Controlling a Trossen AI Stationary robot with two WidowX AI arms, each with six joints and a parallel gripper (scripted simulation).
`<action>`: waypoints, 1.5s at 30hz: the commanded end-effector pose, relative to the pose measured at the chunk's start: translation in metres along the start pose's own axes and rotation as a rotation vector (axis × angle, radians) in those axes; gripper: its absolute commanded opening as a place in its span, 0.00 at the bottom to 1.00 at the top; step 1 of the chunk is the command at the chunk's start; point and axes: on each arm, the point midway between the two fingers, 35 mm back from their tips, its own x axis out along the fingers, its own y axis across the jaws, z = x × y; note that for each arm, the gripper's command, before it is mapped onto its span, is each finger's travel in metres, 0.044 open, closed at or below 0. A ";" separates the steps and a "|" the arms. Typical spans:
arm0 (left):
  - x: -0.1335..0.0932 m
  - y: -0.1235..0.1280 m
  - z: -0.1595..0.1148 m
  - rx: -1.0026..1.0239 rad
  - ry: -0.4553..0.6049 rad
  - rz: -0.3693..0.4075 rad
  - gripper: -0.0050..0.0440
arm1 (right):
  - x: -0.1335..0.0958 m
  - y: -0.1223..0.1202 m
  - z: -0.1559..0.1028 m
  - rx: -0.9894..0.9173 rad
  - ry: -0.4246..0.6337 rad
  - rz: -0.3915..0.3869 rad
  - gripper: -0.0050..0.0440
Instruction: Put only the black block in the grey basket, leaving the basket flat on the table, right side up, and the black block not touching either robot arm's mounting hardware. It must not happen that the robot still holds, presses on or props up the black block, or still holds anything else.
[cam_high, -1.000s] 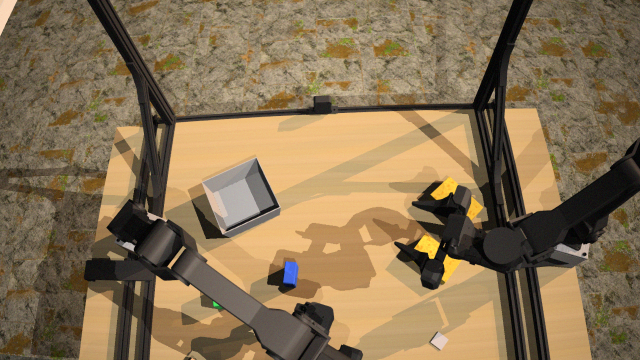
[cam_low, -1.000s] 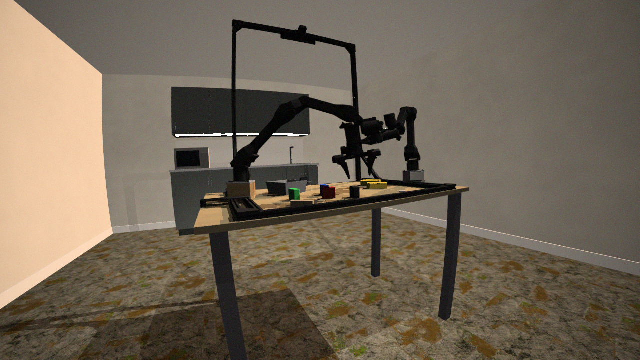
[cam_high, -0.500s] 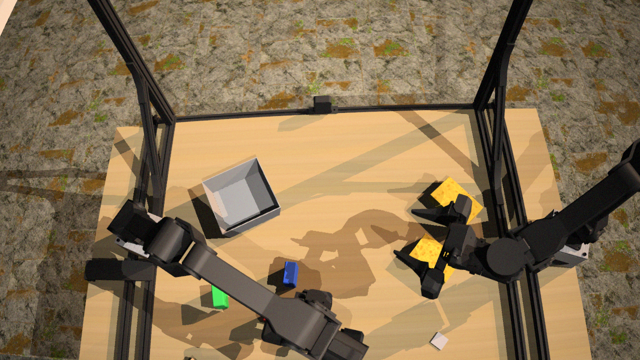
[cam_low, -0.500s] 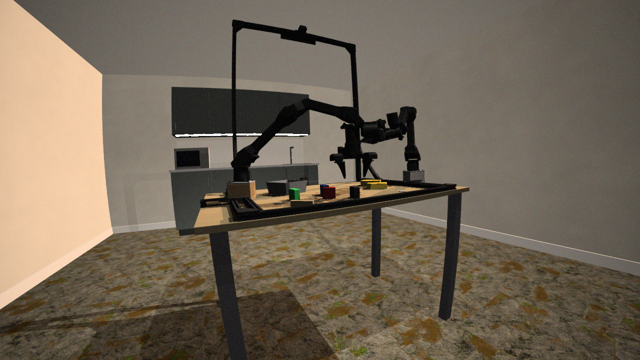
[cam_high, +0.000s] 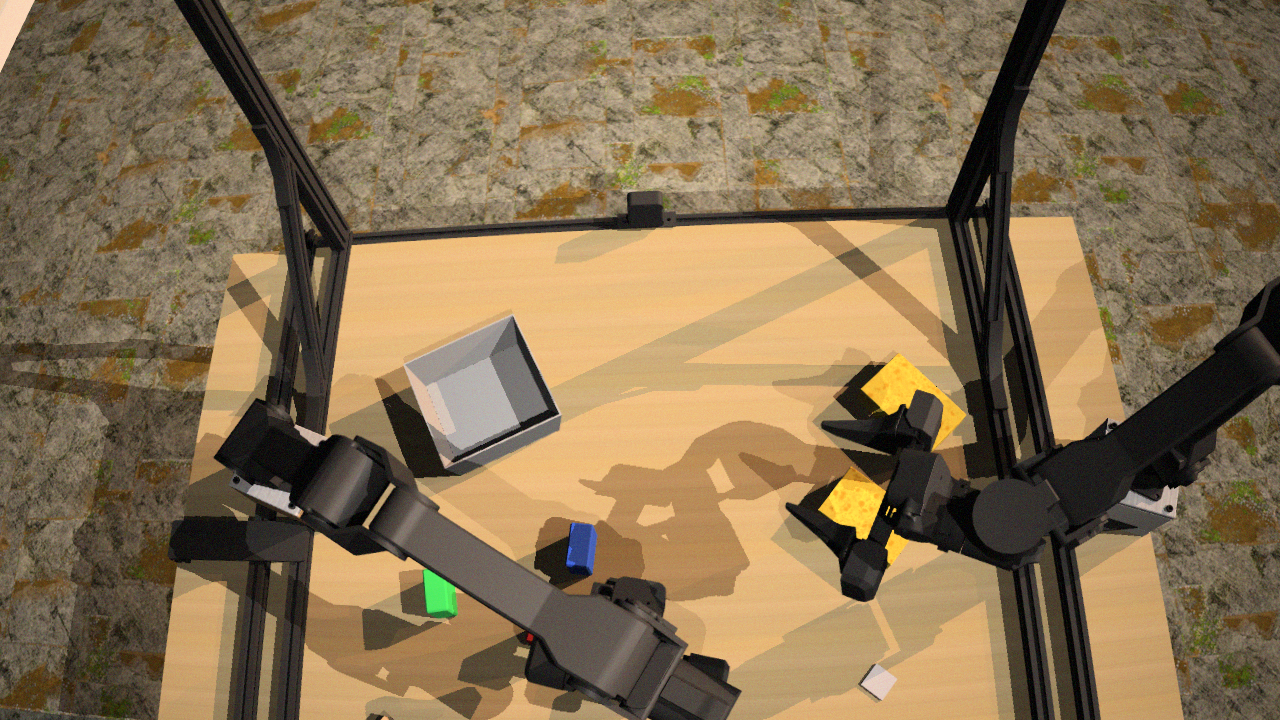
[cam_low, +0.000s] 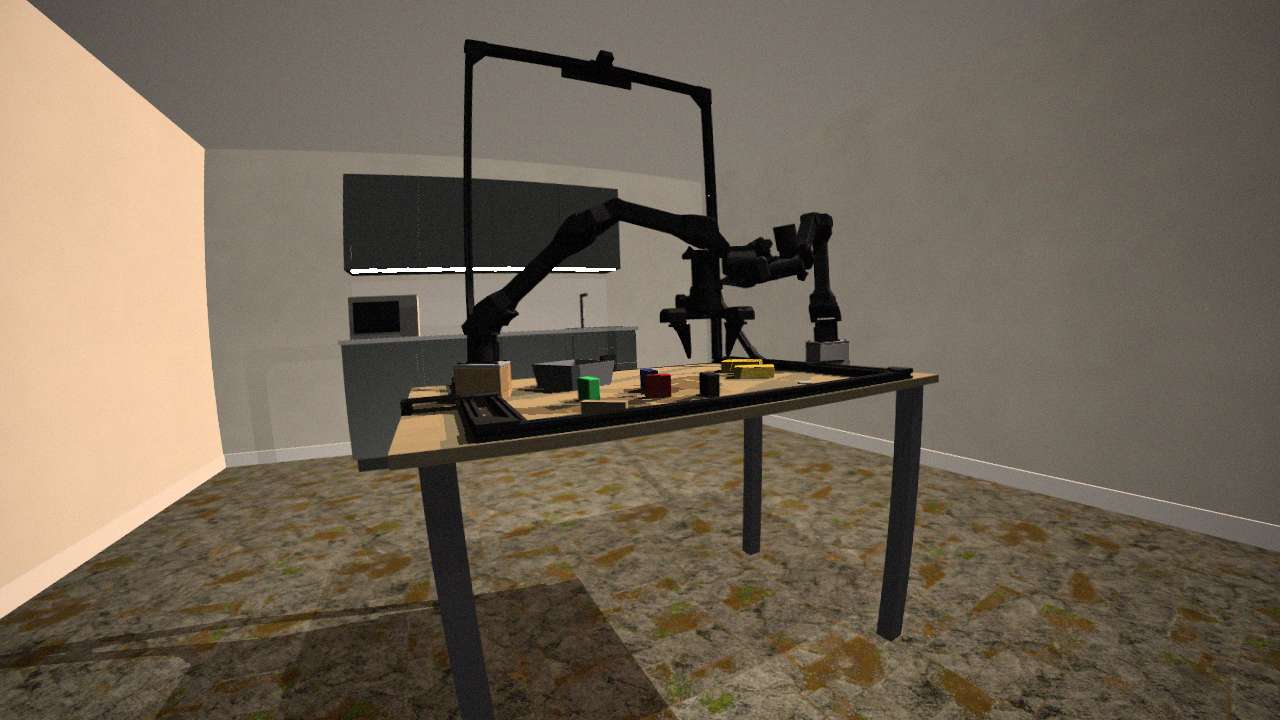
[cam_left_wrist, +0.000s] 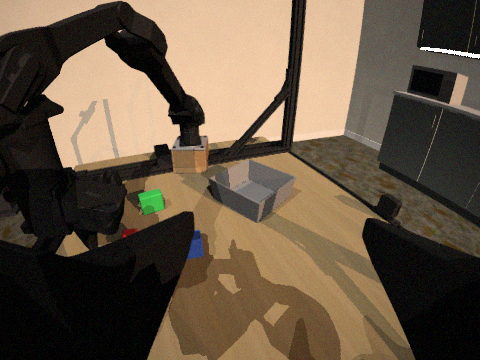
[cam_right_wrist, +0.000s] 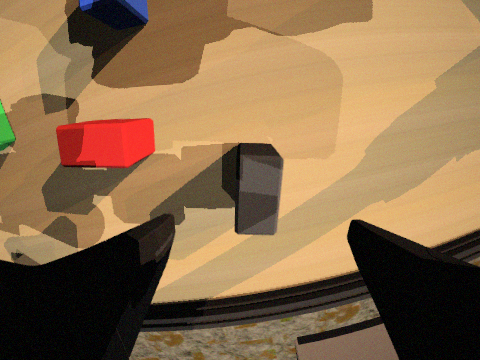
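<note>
The black block (cam_right_wrist: 258, 188) lies on the wooden table near its front edge, straight below my right gripper (cam_right_wrist: 264, 227), which is open and empty above it. In the overhead view the right arm (cam_high: 572, 626) hides the block; it also shows in the side view (cam_low: 708, 383) under the right gripper (cam_low: 707, 333). The grey basket (cam_high: 480, 392) stands upright and empty at the table's left middle. My left gripper (cam_high: 807, 467) is open and empty, hovering over the yellow sponges at the right.
A red block (cam_right_wrist: 106, 142), a blue block (cam_high: 580, 547) and a green block (cam_high: 439, 593) lie left of the black block. Two yellow sponges (cam_high: 913, 394) (cam_high: 854, 501) lie under the left gripper. A small white tile (cam_high: 878, 682) lies at the front right. A black frame rims the table.
</note>
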 end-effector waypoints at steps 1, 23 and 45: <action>0.000 0.000 0.001 0.007 -0.003 -0.003 0.92 | 0.002 0.000 0.000 -0.004 0.002 0.006 0.92; 0.000 0.000 0.001 0.007 -0.003 -0.003 0.92 | 0.032 0.000 -0.001 -0.004 0.002 0.006 0.92; 0.000 0.000 0.001 0.007 -0.003 -0.003 0.92 | 0.064 0.000 -0.001 -0.004 0.002 0.006 0.92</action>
